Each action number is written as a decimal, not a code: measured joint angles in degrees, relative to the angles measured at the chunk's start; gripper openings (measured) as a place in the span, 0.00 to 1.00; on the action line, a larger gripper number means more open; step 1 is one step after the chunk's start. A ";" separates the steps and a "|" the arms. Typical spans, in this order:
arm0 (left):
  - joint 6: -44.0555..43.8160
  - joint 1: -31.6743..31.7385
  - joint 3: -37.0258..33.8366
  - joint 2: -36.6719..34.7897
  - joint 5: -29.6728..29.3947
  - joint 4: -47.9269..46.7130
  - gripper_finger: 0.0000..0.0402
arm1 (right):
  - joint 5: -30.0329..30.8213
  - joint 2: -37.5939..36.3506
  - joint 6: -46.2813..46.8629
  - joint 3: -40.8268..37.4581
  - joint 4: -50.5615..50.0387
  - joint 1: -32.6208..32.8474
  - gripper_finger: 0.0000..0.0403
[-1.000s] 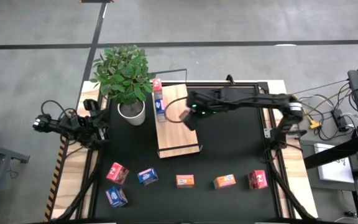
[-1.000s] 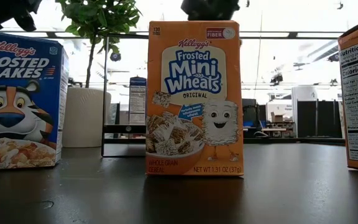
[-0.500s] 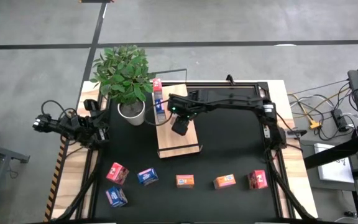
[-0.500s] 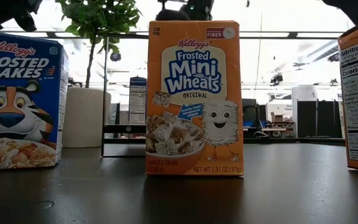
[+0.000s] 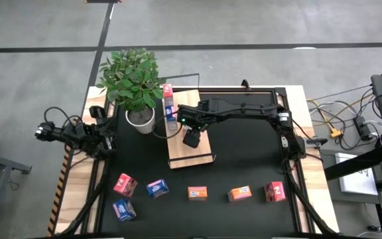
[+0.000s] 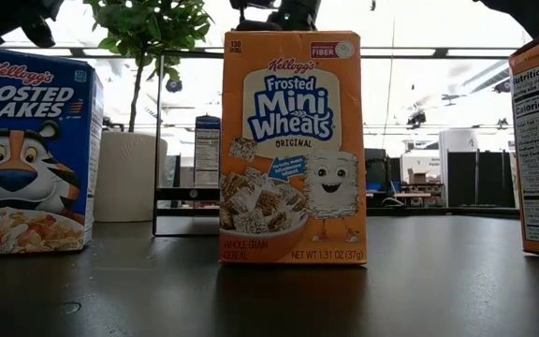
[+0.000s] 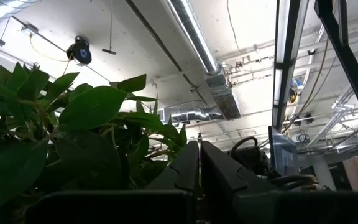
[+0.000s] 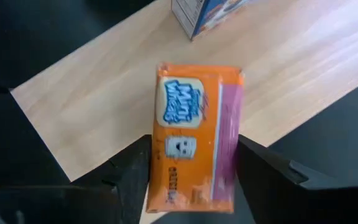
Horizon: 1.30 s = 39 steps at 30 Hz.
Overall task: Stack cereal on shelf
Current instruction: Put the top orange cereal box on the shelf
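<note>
Clearly these are light, hollow cardboard packets: stiff along their edges, easily dented on the broad printed faces, and smooth enough to slide out of a loose pinch. The right gripper (image 8: 191, 177) hangs over the shelf (image 5: 181, 154), and in the right wrist view its jaws stand parted on either side of an orange box (image 8: 196, 137) held above the light wood. A blue box (image 8: 207, 14) stands just beyond it on the board, near the potted plant (image 5: 132, 81). Five or six more packets wait in a loose row along the near side of the desk (image 5: 244, 156), among them the orange Mini-Wheats box (image 6: 293, 148) seen upright in the low view. My judgement is that each is best taken across its two narrow sides, low and square, with gentle pressure. The left gripper (image 7: 199, 171) waits off beside the plant, jaws pressed together.
</note>
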 joint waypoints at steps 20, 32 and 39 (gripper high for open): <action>-0.25 0.02 0.00 0.00 0.00 -0.53 0.00 | -0.02 -1.84 -11.93 6.16 -4.63 -3.78 0.39; -0.37 0.01 0.00 0.00 0.00 -0.59 0.00 | -10.59 -1.84 -16.37 -6.28 2.06 -7.45 0.03; -0.37 0.02 0.00 0.00 0.00 -0.47 0.00 | -14.84 -2.33 -14.47 -9.98 2.64 -6.95 0.02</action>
